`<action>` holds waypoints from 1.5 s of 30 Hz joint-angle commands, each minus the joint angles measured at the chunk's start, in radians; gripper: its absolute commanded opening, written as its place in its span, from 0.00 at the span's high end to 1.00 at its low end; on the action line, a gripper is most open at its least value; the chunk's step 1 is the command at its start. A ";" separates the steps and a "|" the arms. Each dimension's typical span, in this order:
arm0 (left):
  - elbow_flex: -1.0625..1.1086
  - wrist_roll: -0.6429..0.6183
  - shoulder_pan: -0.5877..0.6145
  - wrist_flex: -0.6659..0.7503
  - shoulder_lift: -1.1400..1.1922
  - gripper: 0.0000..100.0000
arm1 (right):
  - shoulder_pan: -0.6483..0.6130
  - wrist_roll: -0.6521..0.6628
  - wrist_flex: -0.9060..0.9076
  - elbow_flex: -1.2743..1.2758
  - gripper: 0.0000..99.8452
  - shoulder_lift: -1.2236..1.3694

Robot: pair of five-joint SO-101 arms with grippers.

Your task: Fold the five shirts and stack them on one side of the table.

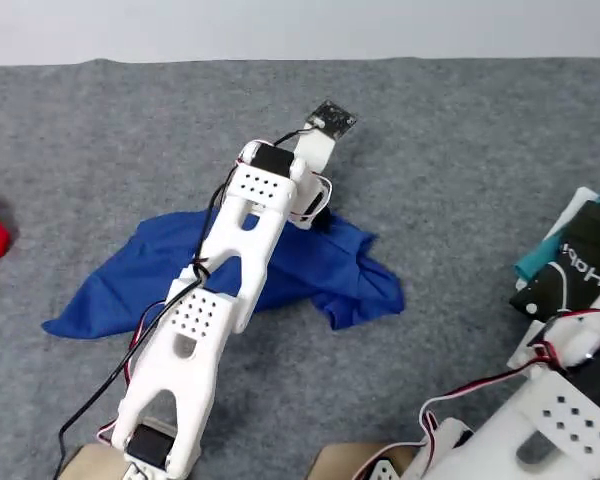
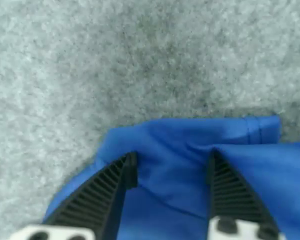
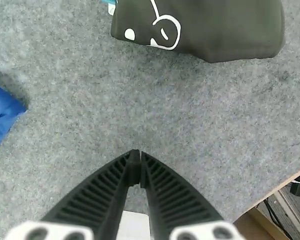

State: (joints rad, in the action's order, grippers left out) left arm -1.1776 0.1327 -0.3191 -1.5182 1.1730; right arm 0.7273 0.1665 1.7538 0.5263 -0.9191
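Left gripper (image 2: 172, 160) released, jaws spread astride the blue shirt (image 1: 345, 270) edge; right gripper (image 3: 137, 156) clenched on nothing, well apart from the blue shirt, nearer the folded black shirt (image 3: 215, 25).

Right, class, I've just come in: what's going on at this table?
The left claw is open on a crumpled blue shirt mid-table, its fingers straddling a fold near the shirt's edge. The right claw is shut over the grey mat, near a folded black shirt at the table's side. The blue shirt is not folded yet.
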 commanded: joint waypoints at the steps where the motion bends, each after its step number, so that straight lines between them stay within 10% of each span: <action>1: -0.145 0.055 -0.014 -0.061 0.015 0.87 | -0.007 0.006 0.036 -0.003 0.99 -0.013; 11: -0.516 0.089 -0.018 -0.236 0.021 1.00 | -0.007 0.006 0.031 -0.002 0.99 -0.013; 45: -0.050 0.044 -0.252 -0.193 -0.180 0.75 | -0.007 0.012 0.035 0.000 0.99 -0.013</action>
State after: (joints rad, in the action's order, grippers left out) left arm -1.2605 0.1834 -0.5524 -1.7300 1.0641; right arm 0.7273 0.1665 1.7538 0.5263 -0.9191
